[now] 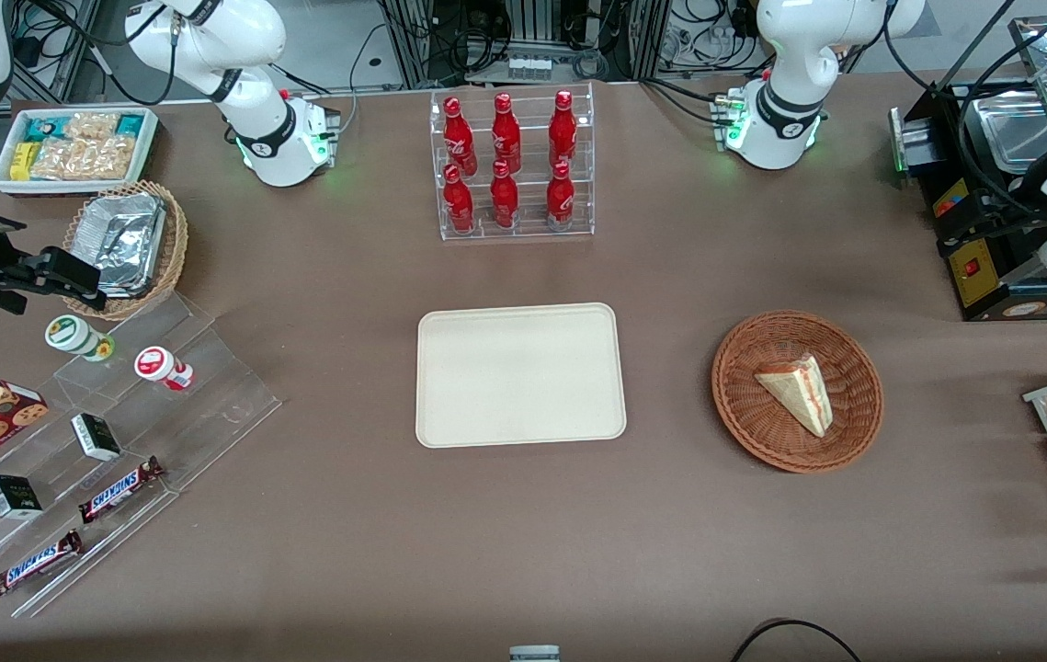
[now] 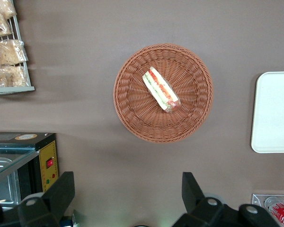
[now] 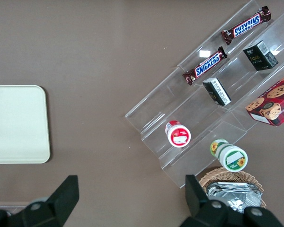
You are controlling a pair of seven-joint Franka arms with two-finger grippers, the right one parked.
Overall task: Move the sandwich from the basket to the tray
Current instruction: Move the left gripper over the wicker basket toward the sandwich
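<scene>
Sandwich [image 2: 161,89] lying in wicker basket [image 2: 132,111] as open gripper [image 2: 128,194] is hovering high above; squeezing risks crushing soft bread before tray [image 1: 519,375].

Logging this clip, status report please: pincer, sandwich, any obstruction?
Pincer open, high above the table beside the basket. Sandwich lying in basket, untouched. Tray bare, nothing between it and the basket.

Sandwich [image 1: 795,393] in basket [image 1: 744,414] beside tray [image 1: 520,374] (apart); open hand [image 2: 125,196] above the table
</scene>
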